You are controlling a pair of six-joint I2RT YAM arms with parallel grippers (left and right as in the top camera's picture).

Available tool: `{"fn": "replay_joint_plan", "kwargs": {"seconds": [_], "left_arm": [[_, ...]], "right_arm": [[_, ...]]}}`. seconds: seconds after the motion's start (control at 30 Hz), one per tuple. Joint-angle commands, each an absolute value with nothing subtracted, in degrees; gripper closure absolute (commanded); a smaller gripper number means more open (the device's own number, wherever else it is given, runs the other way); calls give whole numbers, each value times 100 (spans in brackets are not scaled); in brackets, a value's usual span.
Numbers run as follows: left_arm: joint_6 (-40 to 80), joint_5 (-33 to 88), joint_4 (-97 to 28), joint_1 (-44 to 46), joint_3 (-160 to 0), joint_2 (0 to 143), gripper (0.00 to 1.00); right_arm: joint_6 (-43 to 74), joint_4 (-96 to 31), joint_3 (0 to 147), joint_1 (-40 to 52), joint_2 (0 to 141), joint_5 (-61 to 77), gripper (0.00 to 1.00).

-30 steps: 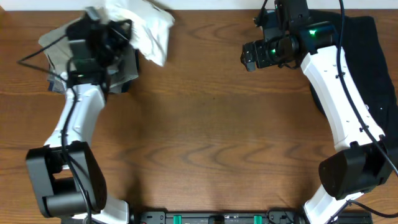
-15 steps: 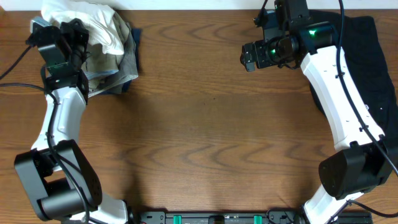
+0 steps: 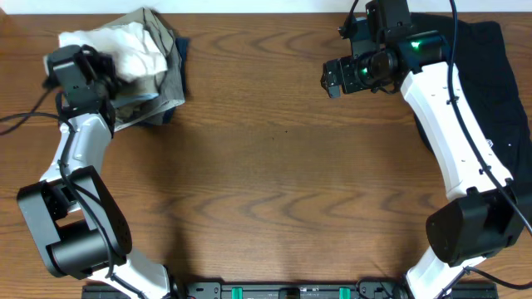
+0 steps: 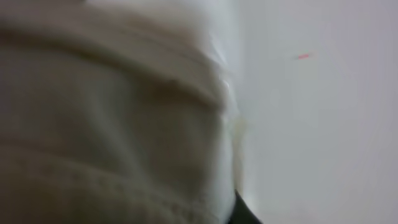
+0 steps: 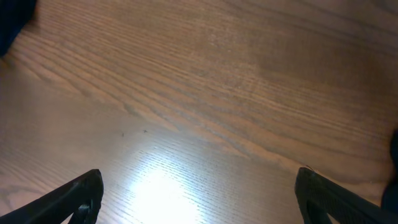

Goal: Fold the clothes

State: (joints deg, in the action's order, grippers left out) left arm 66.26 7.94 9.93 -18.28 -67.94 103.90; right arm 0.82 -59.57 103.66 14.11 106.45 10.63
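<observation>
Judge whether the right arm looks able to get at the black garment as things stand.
Probably, after turning back: the right gripper hangs open over the table, facing away from the black garment, which lies partly beneath the right arm. Nothing else covers it.

Wooden table (image 3: 274, 166), clothes heap (image 3: 137, 66) at corner, black garment (image 3: 507, 75) opposite

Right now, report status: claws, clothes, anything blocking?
Right claw open over table. Left claw at white shirt, grip unclear. Black garment lies far right. Nothing seen blocking.
</observation>
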Motion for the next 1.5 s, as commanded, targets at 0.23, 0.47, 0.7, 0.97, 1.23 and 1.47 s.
{"fn": "replay_joint_plan", "kwargs": {"seconds": [0.23,0.47,0.7,0.97,1.23,1.47], "left_arm": [[4877,1004,-1085,-1859,-6847,10388,2],[3524,1007,-1068,-1894,-6853,9719,0],[1756,1004,-1723,-1887,-6853,8545,0],[854,980,-878,-1883,-6853,8433,0],[510,982,2340,-1850,-6853,10202,0],[-412,915,2847,-1656,-6853,11804,0]], "right_arm": [[119,-5704,10149,1304,10720,1052,3],[119,-5592,10149,1304,10726,1052,3],[119,-5478,10149,1304,10726,1052,3],[119,-5349,10149,1319,10726,1063,2],[115,-5450,10147,1319,10726,1094,1],[10,-5575,10145,1319,10728,1092,1]]}}
